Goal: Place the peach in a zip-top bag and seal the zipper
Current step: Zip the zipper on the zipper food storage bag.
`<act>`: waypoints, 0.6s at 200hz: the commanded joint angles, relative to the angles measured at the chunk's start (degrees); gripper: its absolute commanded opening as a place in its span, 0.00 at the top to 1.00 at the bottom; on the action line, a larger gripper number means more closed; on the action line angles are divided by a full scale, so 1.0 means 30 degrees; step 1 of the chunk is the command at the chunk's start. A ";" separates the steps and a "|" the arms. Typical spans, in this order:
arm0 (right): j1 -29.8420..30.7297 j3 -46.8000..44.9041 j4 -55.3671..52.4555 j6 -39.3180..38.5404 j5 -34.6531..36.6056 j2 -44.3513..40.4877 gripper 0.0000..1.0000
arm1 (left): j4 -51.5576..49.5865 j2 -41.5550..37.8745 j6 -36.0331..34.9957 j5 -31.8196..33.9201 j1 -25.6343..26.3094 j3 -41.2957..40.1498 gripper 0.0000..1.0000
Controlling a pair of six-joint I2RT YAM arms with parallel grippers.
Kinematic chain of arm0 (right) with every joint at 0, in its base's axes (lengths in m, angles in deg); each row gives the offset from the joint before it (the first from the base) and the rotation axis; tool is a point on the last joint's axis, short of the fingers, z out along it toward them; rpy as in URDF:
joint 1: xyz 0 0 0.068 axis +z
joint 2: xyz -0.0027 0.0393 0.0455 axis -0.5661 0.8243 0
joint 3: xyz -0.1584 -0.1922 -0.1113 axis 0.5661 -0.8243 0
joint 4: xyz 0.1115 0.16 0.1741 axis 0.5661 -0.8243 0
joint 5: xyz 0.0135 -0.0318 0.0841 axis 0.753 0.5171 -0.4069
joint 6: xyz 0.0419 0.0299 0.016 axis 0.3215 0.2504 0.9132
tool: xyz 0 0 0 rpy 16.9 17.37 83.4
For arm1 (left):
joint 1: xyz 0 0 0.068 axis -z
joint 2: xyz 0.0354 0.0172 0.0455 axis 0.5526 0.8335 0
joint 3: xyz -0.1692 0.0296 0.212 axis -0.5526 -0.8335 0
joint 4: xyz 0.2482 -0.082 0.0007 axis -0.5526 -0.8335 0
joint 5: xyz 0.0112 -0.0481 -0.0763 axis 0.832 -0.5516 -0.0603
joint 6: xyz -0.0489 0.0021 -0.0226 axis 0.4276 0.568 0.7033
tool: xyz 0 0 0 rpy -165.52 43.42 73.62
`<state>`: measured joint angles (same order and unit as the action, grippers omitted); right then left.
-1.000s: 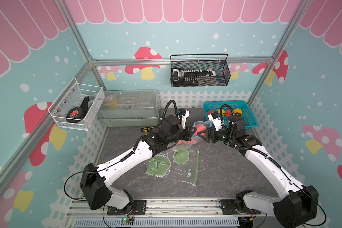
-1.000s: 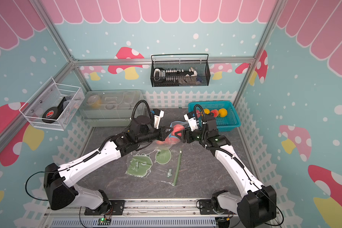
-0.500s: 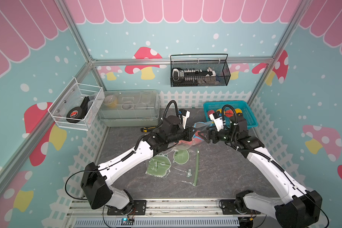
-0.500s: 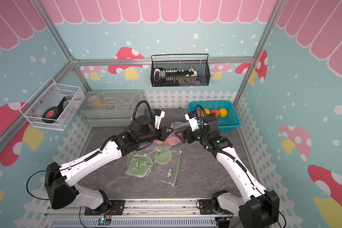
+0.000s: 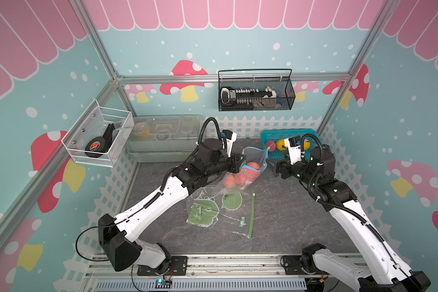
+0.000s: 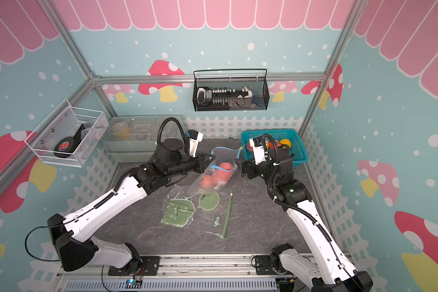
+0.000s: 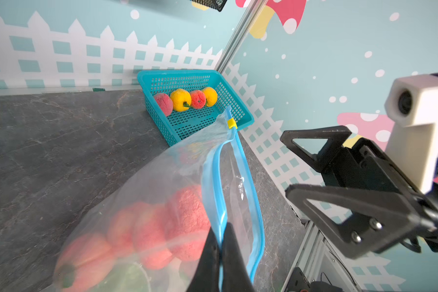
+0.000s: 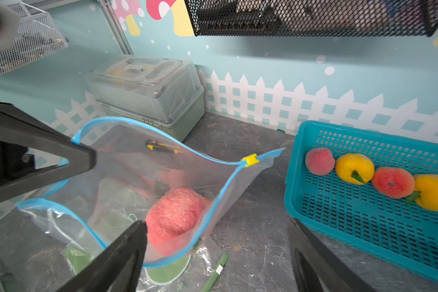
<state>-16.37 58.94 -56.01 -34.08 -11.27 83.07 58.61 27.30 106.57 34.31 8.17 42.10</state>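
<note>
Staged robot lab cell: aluminium frame (image 5: 162, 79), printed mushroom backdrop (image 5: 185, 72), bolted base rail (image 5: 238, 266)

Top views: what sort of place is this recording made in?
Probably a staged robot test booth, not a real kitchen: mushroom-print walls on an aluminium frame, a white fence round the tabletop, and the left arm and right arm bolted to a rail.

left pincer (image 7: 221, 228): clamped on bag (image 7: 147, 182) rim | peaches (image 7: 187, 215) inside
</note>
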 commanded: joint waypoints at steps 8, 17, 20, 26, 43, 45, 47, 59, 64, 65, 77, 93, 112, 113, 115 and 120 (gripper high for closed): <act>-0.0535 0.0819 -0.0669 -0.0774 0.0389 -0.0265 0.11 | -0.2093 -0.1485 -0.1360 -0.0841 -0.0216 0.0742 1.00; -0.0740 0.0852 -0.0723 -0.0763 0.0192 -0.0382 0.12 | -0.2487 -0.1876 -0.1336 -0.0591 -0.0250 0.0685 1.00; -0.0797 0.0849 -0.0714 -0.0803 0.0096 -0.0431 0.12 | -0.2582 -0.2017 -0.1294 -0.0499 -0.0244 0.0597 1.00; -0.0890 0.0799 -0.0705 -0.0947 -0.0140 -0.0519 0.11 | -0.2639 -0.2338 -0.1270 -0.0427 -0.0276 0.0407 1.00; -0.1079 0.0662 -0.0711 -0.1123 -0.0320 -0.0654 0.12 | -0.2812 -0.3178 -0.1132 -0.0563 -0.0326 -0.0137 1.00; -0.1098 0.0634 -0.0690 -0.1180 -0.0436 -0.0655 0.12 | -0.2816 -0.3254 -0.1129 -0.0617 -0.0322 -0.0209 1.00; -0.1125 0.0605 -0.0685 -0.1267 -0.0561 -0.0655 0.12 | -0.2831 -0.3353 -0.1107 -0.0675 -0.0336 -0.0271 1.00; -0.1186 0.0385 -0.0599 -0.1591 -0.0991 -0.0648 0.13 | -0.2960 -0.3823 -0.1082 -0.0910 -0.0337 -0.0561 1.00; -0.1278 0.0266 -0.0518 -0.1798 -0.1312 -0.0640 0.13 | -0.3114 -0.3974 -0.1004 -0.0978 -0.0361 -0.0659 1.00; -0.1284 0.0235 -0.0498 -0.1865 -0.1416 -0.0633 0.13 | -0.3126 -0.3998 -0.0993 -0.0987 -0.0365 -0.0680 1.00; -0.1387 -0.0404 0.0195 -0.3066 -0.3203 -0.0676 0.14 | -0.3359 -0.4373 -0.0892 -0.1091 -0.0371 -0.1018 1.00; -0.1409 -0.1861 0.2139 -0.4679 -0.5929 -0.1066 0.14 | -0.3467 -0.4929 -0.0717 -0.0950 -0.0390 -0.1731 1.00; -0.1451 -0.3604 0.4243 -0.6495 -0.8126 -0.1388 0.14 | -0.3579 -0.5625 -0.0529 -0.0564 -0.0398 -0.2625 1.00; -0.1444 -0.3677 0.4314 -0.6630 -0.8207 -0.1373 0.14 | -0.3579 -0.5673 -0.0521 -0.0546 -0.0384 -0.2688 1.00; -0.1438 -0.3769 0.4404 -0.6826 -0.8377 -0.1362 0.14 | -0.3579 -0.5738 -0.0508 -0.0496 -0.0395 -0.2795 1.00; -0.1437 -0.3954 0.4606 -0.7143 -0.8719 -0.1263 0.14 | -0.3593 -0.5918 -0.0511 -0.0434 -0.0399 -0.3022 1.00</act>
<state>-20.52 50.92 -49.82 -45.60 -26.20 79.64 49.69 11.83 104.98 32.41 7.36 36.05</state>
